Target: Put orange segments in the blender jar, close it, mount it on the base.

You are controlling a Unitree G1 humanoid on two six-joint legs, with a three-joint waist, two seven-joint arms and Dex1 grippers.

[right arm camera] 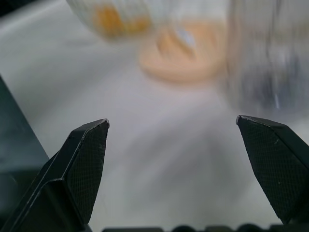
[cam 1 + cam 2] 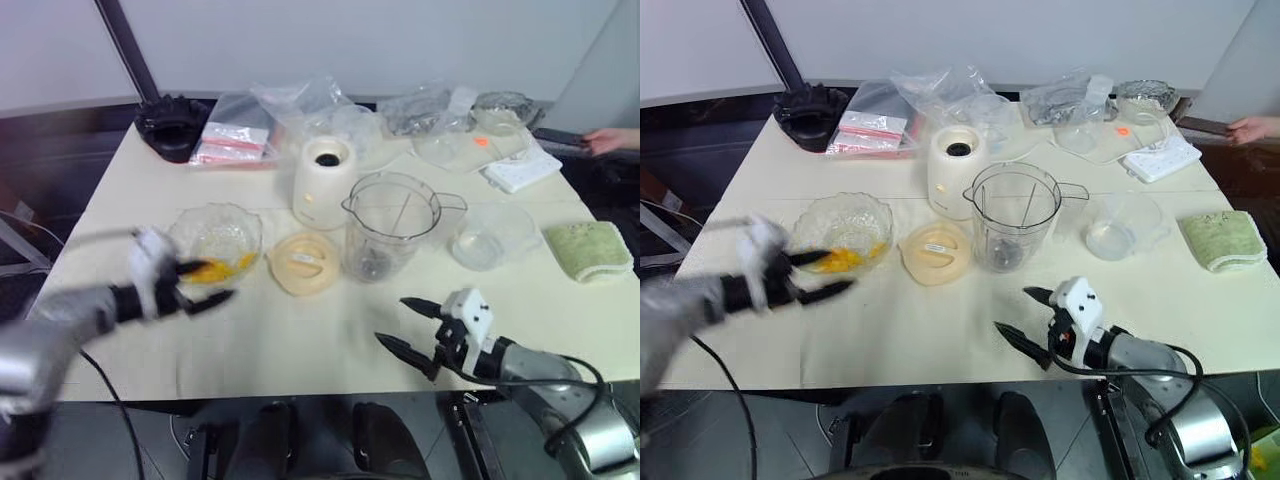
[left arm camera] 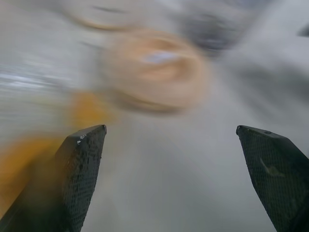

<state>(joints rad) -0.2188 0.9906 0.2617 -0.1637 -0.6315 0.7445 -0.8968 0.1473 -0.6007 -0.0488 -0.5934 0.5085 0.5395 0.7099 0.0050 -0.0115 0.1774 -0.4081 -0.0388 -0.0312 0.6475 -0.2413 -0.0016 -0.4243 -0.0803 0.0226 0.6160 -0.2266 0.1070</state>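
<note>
The small glossy yellow-orange fruit segments (image 2: pixel 222 268), lying in the scalloped clear glass bowl (image 2: pixel 215 232) just beside the left gripper (image 2: pixel 205 284), look soft, slippery and easily squashed, so each wants a light pinch across its middle; both the left gripper and the right gripper (image 2: pixel 408 325) stand spread and empty.

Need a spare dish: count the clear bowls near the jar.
2: the scalloped glass bowl holding orange segments, left of the lid; the shallow clear bowl, right of the blender jar.
</note>
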